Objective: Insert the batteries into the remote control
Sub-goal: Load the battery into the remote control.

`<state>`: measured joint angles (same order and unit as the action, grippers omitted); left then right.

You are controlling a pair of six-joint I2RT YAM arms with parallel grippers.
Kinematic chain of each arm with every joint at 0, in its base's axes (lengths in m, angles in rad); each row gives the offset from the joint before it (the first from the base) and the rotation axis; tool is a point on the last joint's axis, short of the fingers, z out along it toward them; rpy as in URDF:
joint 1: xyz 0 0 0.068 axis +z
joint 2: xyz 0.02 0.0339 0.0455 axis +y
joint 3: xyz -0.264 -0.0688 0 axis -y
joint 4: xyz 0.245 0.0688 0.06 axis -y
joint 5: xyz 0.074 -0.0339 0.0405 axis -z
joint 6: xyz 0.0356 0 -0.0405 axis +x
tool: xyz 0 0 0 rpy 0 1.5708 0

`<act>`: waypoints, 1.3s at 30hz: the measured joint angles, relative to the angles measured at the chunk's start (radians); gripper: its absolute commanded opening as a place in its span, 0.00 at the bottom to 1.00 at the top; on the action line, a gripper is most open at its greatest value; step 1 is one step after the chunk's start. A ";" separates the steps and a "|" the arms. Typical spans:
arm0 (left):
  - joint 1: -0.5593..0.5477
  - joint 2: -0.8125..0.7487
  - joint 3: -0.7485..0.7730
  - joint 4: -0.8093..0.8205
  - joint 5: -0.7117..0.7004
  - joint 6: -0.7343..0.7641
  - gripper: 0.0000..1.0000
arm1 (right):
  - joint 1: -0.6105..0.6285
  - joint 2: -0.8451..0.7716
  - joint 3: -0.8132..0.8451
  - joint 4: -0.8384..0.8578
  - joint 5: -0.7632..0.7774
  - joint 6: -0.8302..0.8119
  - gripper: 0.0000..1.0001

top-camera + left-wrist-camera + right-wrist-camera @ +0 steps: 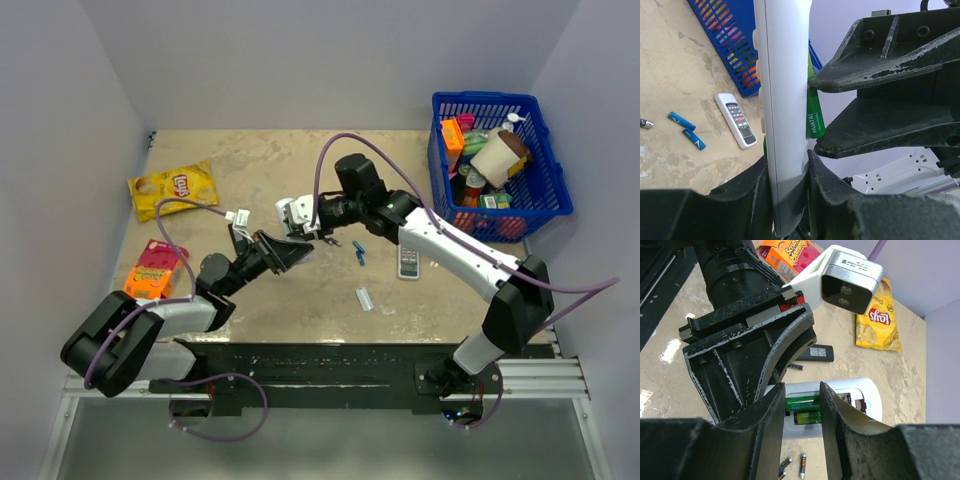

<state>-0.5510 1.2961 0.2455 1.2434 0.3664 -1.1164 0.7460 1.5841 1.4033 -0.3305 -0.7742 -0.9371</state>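
The white remote control (785, 90) is held about level with my left gripper (788, 157) shut on its front end. Its back is open, and two green batteries, an upper one (801, 401) and a lower one (809, 417), lie in the compartment. My right gripper (801, 387) has come in from the right with its jaws partly apart. One fingertip lies across the upper battery (814, 117). The other sits just past that battery's end. Nothing is pinched between them. In the top view the two grippers, left (288, 250) and right (318, 238), meet above the table's middle.
A blue basket (500, 165) of goods stands at the back right. A grey-white buttoned remote (409, 262), two blue cells (358, 252) and a small clear piece (364, 298) lie on the table. A black remote (817, 353), dark cells (802, 465), a chips bag (172, 187) and an orange box (152, 270) lie to the left.
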 measured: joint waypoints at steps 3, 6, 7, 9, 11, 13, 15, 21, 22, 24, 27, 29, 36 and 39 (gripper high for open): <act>0.000 0.003 0.000 -0.005 0.005 0.000 0.00 | 0.000 0.010 0.000 0.005 -0.007 0.000 0.35; 0.000 0.004 0.000 -0.006 0.008 0.000 0.00 | 0.000 0.015 0.000 0.013 -0.019 0.003 0.35; 0.000 0.004 0.000 -0.004 0.012 0.000 0.00 | 0.000 0.015 0.000 0.014 -0.023 0.004 0.36; 0.000 0.004 0.000 -0.003 0.020 0.000 0.00 | 0.000 0.015 -0.003 0.020 -0.027 0.005 0.35; 0.000 0.008 0.000 -0.002 0.031 0.000 0.00 | 0.000 0.015 -0.006 0.025 -0.029 0.006 0.36; 0.000 0.016 0.000 0.005 0.042 -0.001 0.00 | 0.000 0.015 -0.010 0.028 -0.030 0.009 0.36; 0.000 0.026 0.000 0.010 0.052 -0.003 0.00 | 0.000 0.016 -0.014 0.031 -0.031 0.013 0.36; 0.000 0.041 0.002 0.011 0.070 -0.010 0.00 | -0.008 0.034 -0.023 0.062 -0.060 0.041 0.36; 0.000 0.041 0.002 0.011 0.072 -0.010 0.00 | -0.009 0.034 -0.023 0.066 -0.064 0.046 0.35; 0.000 0.041 0.006 0.011 0.077 -0.010 0.00 | -0.014 0.035 -0.024 0.075 -0.076 0.055 0.35; -0.003 0.041 0.014 0.006 0.098 -0.009 0.00 | -0.021 0.042 -0.024 0.112 -0.087 0.060 0.35; -0.009 0.041 0.014 -0.002 0.113 -0.010 0.00 | -0.028 0.047 -0.024 0.135 -0.089 0.062 0.35; -0.013 0.041 0.015 -0.006 0.137 -0.009 0.00 | -0.055 0.053 -0.026 0.183 -0.111 0.084 0.35; -0.013 0.041 0.015 -0.011 0.138 -0.009 0.00 | -0.058 0.055 -0.026 0.183 -0.118 0.089 0.35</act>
<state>-0.5644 1.3373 0.2607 1.2324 0.5045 -1.1252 0.6884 1.6390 1.3777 -0.1474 -0.8925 -0.8486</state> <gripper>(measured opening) 0.316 0.352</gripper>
